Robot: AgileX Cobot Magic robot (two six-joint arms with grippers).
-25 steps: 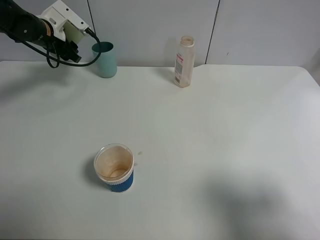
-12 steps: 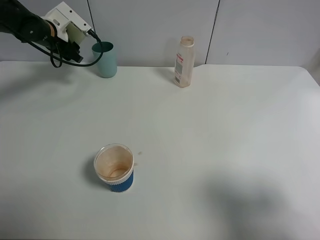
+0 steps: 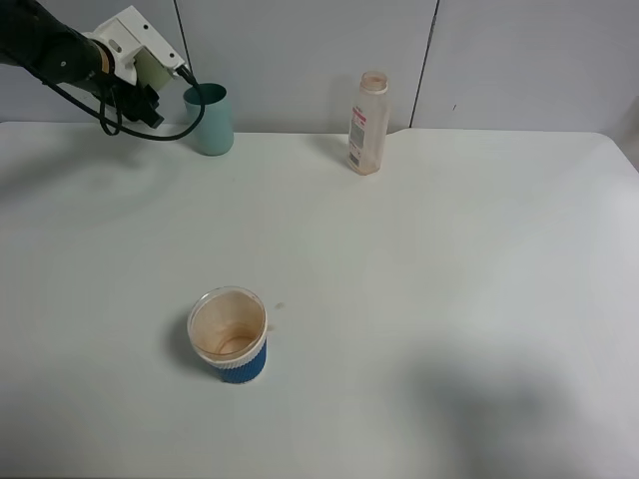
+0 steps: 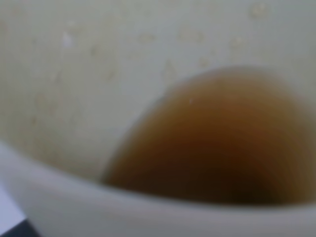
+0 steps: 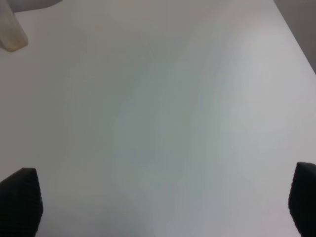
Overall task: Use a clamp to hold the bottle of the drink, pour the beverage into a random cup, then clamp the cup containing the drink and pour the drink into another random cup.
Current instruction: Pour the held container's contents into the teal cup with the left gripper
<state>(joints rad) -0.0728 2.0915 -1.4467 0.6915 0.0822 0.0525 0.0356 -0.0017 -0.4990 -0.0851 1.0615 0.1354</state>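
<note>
Overhead: left end effector (image 3: 148, 78) clamped on the tipped yellow cup (image 3: 152, 66), just beside the teal cup (image 3: 209, 120); left wrist: drink (image 4: 217, 143) near the lip, might slop onto the counter (image 3: 449, 299) if misaligned; right wrist: right end effector (image 5: 162, 202) wide, empty.

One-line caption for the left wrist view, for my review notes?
Close-up into the pale cup, droplets on its wall, brown drink pooled inside.

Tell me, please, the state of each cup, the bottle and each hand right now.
pale yellow-green cup: held in the left hand, tilted, beverage inside.
beverage: brown, pooled against the cup's wall.
teal cup: upright, contents not visible.
bottle: upright, uncapped, looks nearly empty.
blue-sleeved cup: upright, stained, only residue.
left hand: shut on the pale yellow-green cup.
right hand: open, holding nothing.
</note>
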